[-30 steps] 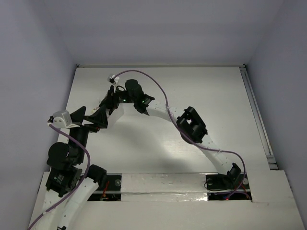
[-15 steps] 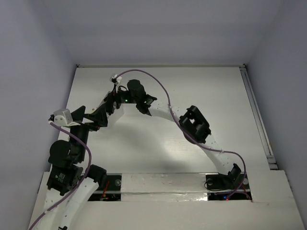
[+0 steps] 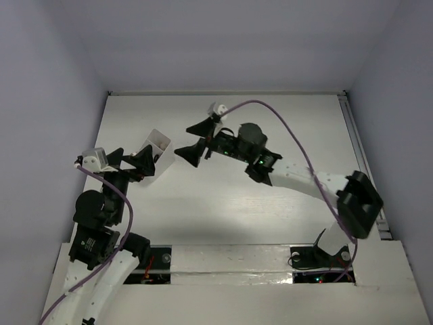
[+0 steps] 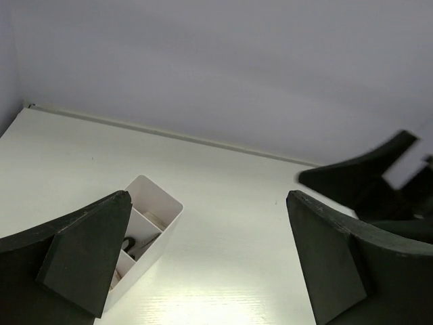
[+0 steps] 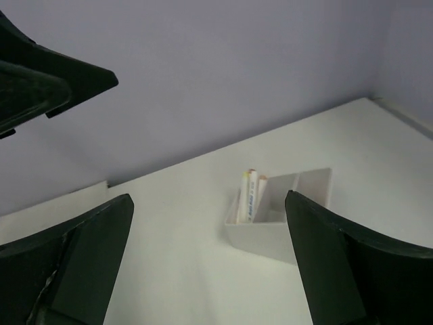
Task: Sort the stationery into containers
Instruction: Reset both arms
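- Top external: left arm folded up over its base, wrist leaning toward the box (image 3: 160, 142). The left gripper (image 3: 130, 162) sits just left of the box, jaws spread wide with nothing between them.
- Box contents: dark-handled scissors (image 4: 130, 242) lie in the middle compartment, and white sticks (image 5: 249, 196) stand upright in an end compartment.
- Right arm: elbow is far right of the box and the forearm stretches leftward. The right gripper (image 3: 186, 140) is just right of the box, jaws wide and empty.

Robotics lab test cell, plain white surface (image 3: 223, 203) walled in by bare lavender panels (image 3: 223, 40), left arm (image 3: 101, 227) and right arm (image 3: 304, 181) bolted along its near edge, looped purple cable (image 3: 256, 102)
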`<state>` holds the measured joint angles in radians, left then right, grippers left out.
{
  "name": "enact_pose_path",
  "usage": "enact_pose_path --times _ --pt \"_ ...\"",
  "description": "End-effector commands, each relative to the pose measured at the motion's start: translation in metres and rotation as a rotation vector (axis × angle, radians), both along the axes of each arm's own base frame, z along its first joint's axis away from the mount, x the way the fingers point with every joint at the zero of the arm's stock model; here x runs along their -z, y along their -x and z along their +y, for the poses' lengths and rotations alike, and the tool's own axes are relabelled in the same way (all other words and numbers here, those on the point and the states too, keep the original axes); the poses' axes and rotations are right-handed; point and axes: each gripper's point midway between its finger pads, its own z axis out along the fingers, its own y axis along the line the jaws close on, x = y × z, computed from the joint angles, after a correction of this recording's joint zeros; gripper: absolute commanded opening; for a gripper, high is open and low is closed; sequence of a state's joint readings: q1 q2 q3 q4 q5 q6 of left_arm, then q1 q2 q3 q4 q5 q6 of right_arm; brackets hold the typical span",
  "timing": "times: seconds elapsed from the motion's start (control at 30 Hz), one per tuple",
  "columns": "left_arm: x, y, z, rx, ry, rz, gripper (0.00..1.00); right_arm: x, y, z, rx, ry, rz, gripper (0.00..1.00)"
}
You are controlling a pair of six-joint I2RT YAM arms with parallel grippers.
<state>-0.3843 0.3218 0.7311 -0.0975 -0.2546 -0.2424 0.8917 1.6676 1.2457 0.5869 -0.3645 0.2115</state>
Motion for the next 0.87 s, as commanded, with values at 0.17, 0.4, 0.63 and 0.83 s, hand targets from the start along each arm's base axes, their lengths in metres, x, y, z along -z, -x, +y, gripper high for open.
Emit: enact_pose_path --times 0.17,0.4,0.63,0.83 --pt "-0.008 -0.003 -0.007 0.032 0.004 -0.027 0.99 -0.062 -0.014 -0.200 0.782 -0.216 -0.064 1.00" --pt "-0.042 0.019 -0.010 0.095 0.058 -0.141 0.99 -0.046 0.023 -0.361 1.271 -0.371 0.034 1.00" --pt "-0.059 0.021 -0.022 0.163 0.054 -0.163 0.99 -0.034 0.035 -0.374 1.265 -0.326 0.011 1.00" --pt "-0.052 0.013 -0.031 0.189 0.042 -0.128 0.99 -0.041 0.024 -0.349 1.213 -0.218 -0.007 1.00"
